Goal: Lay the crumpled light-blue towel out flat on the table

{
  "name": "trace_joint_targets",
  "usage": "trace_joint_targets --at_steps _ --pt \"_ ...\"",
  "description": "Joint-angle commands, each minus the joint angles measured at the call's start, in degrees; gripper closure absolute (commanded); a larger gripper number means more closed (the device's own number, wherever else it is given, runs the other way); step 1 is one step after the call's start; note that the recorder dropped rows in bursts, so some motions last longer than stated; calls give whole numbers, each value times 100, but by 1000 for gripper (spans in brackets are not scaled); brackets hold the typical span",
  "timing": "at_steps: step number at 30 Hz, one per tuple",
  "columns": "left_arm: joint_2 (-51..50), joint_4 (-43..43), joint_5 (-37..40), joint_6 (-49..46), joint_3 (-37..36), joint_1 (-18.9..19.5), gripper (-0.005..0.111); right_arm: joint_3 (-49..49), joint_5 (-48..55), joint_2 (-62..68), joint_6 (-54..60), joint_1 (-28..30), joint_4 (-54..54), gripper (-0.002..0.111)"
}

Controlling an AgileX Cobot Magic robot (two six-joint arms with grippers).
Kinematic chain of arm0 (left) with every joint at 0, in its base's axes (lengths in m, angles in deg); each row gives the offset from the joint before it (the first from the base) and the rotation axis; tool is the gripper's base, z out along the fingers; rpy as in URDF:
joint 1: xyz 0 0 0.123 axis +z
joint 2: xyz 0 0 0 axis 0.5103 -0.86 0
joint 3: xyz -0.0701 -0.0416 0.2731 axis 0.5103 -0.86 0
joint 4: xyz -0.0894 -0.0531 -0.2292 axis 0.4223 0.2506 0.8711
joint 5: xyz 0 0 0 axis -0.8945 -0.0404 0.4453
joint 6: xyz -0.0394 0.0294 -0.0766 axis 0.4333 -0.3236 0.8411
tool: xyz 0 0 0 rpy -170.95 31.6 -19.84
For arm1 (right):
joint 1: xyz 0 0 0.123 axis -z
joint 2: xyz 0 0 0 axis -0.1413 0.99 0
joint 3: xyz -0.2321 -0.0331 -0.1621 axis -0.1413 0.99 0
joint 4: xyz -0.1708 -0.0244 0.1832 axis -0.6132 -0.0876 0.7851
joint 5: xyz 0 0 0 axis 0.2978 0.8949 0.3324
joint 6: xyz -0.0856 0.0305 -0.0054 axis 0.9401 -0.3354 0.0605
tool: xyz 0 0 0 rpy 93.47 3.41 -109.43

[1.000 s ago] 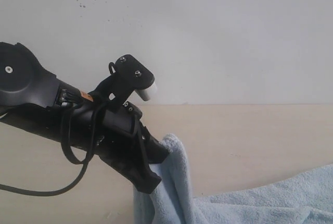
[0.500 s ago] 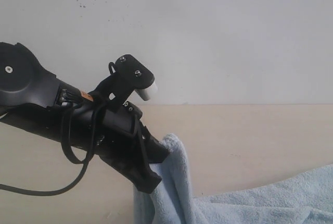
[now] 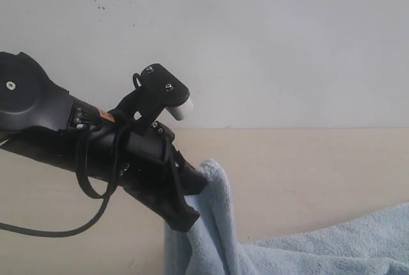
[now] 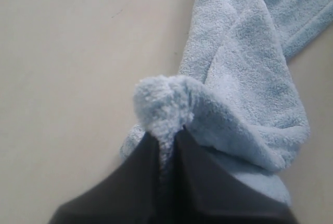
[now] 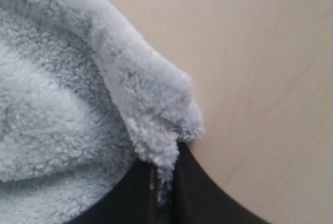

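Since the earlier frame the left arm has risen a little and tipped back: its wrist camera point(image 3: 165, 86) sits slightly higher and further left against the white wall point(image 3: 268, 38), and the pinched fold of cloth has come up with it. The towel's far spread, at the right of the exterior view, lies a touch lower on the bench point(image 3: 307, 160).

The left hand point(image 3: 193, 190) is closed on a fold of the pale blue terry towel point(image 3: 217, 230). In the left wrist view, its two dark fingers point(image 4: 138, 182) meet with only a thin seam between them, and a tuft of pile bulges out just past the tips. From that grip the cloth hangs in a narrow drape, then runs out along the bench towards the right edge of the exterior view, still rumpled in soft ridges.

The right hand point(image 5: 165, 169) is clamped on another edge of the towel, its fuzzy rim caught between the closed jaws, with bare pale wood beside it. This hand does not show in the exterior view. A black cable point(image 3: 83, 224) loops under the left arm.
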Motion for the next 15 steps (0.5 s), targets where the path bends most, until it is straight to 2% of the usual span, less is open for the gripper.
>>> trace_joint_targets --at_steps 1,6,8,11,15 --pt "259 -13 -380 -18 48 15 103 37 -85 21 1240 30 1784 108" --pt "834 -153 -419 9 26 148 103 37 183 21 4571 -515 5717 108" --pt "1096 -362 -419 122 -11 320 103 37 435 21 5858 -838 6893 108" --pt "1453 -814 -537 556 -142 756 103 25 1098 21 7339 -1289 8377 108" --pt "1643 -1059 -582 772 -391 1315 103 -178 2684 21 8608 -1535 9825 108"
